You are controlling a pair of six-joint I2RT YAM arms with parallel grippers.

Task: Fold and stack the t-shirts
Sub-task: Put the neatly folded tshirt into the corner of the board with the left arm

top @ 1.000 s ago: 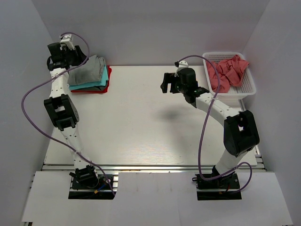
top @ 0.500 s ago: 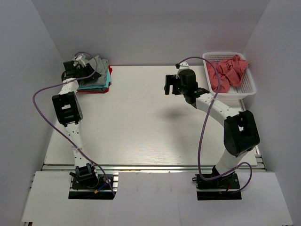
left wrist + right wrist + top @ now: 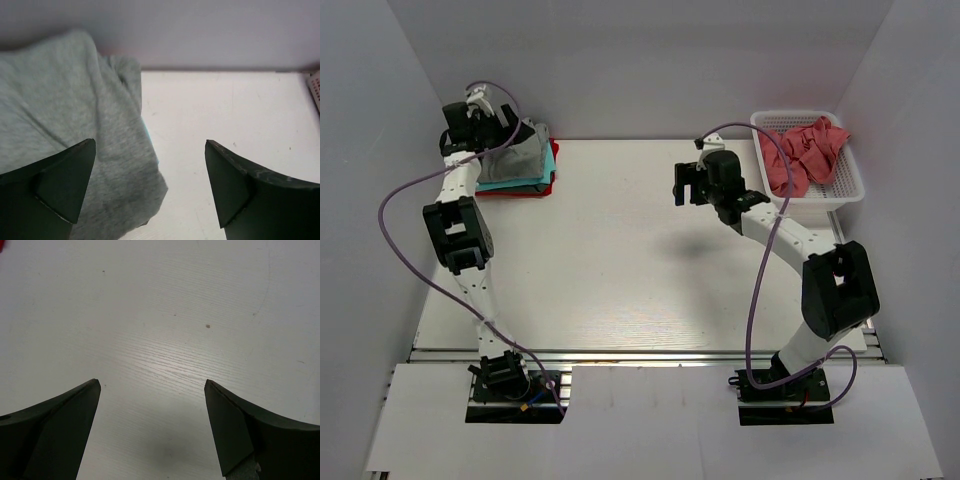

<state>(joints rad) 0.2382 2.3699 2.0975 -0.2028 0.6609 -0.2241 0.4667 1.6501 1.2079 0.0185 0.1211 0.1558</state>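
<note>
Remote folding session, one garment to go: my right gripper [image 3: 152, 382] hangs over bare table [image 3: 620, 280] a little short of the basket [image 3: 848, 192]. Its fingers are spread wide and hold nothing.

Farther back, well across the table from the basket and along the same far edge, my left gripper [image 3: 150, 145] hovers over the grey t-shirt [image 3: 70, 110]. Its fingers are also apart, with no cloth between them. The grey shirt tops a pile of four, lying on a teal t-shirt [image 3: 510, 183], a dark grey t-shirt and a red t-shirt [image 3: 553, 160]. The coral-pink t-shirt [image 3: 805, 150] lies crumpled in the basket, unfolded.

I see two risks from here. The grey shirt looks rumpled and spills over the pile's basket-facing side, so a low pass by my left fingers could snag it and drag the pile askew. The pink shirt is bunched against the mesh, so a hasty lift could catch the weave and pull the light basket along. The basket sits at the table's far corner, where a tug might tip it over the edge.

The table is white with a faint grain and a few small specks. Plain pale walls [image 3: 640, 60] close it in behind the basket and on both sides, and a purple cable [image 3: 750, 300] loops from each arm.
</note>
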